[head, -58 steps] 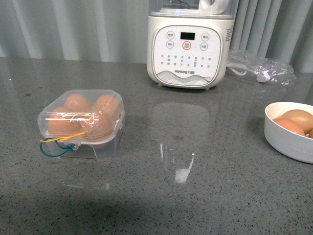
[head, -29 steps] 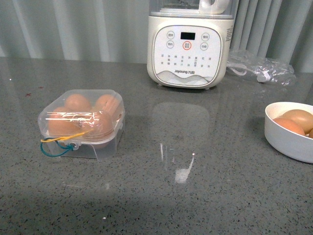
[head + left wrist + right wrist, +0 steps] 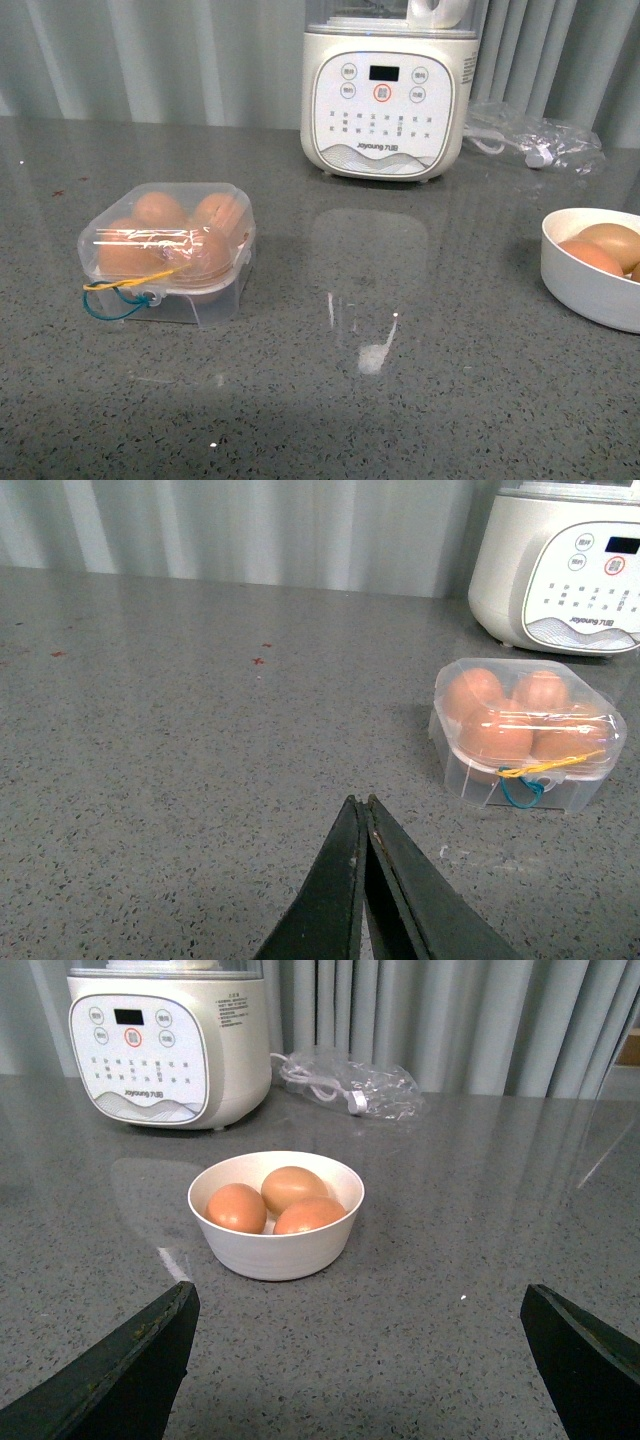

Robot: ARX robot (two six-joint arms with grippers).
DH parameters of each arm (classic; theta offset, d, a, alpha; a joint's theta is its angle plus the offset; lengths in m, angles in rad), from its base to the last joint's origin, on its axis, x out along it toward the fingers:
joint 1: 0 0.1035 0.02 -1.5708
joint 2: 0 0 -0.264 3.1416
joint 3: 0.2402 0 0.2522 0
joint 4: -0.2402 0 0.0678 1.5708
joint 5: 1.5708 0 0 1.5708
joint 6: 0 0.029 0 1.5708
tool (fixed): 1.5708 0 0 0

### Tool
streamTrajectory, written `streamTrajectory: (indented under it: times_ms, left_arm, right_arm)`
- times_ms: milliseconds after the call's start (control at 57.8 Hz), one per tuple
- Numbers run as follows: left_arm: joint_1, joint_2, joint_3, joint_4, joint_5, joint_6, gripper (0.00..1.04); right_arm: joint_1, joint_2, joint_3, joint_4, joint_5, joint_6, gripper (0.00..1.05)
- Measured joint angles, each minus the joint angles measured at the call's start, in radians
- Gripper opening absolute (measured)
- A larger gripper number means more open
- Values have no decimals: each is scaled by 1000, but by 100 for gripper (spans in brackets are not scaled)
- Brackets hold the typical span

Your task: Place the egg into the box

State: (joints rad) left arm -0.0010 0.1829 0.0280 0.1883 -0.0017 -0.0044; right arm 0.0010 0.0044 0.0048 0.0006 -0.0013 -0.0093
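On the grey counter the box sits lidded and full, so the wide-spread right gripper, or the clenched left gripper, risks cracking another egg against it.

Bowl cropped at front view's edge

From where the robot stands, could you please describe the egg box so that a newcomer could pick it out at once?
Start at the white Joyoung appliance at the back of the grey countertop, then look nearer and to its left. There sits the box, a small square clear-plastic case, lid shut, holding four brown eggs. Its yellow and blue cords set it apart from the round white bowl of eggs at the right.
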Motion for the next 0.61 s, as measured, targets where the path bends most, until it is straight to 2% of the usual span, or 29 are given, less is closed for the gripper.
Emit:
streamTrajectory:
  times_ms: [69, 156, 605]
  left_arm:
    - [0, -26, 0, -27, 0, 0, 4]
    - [0, -146, 0, -178, 2, 0, 4]
    - [0, -179, 0, -188, 2, 0, 4]
  right_arm:
    - [0, 0, 0, 0, 0, 0, 98]
    - [0, 0, 0, 0, 0, 0, 98]
    - [0, 0, 0, 0, 0, 0, 98]
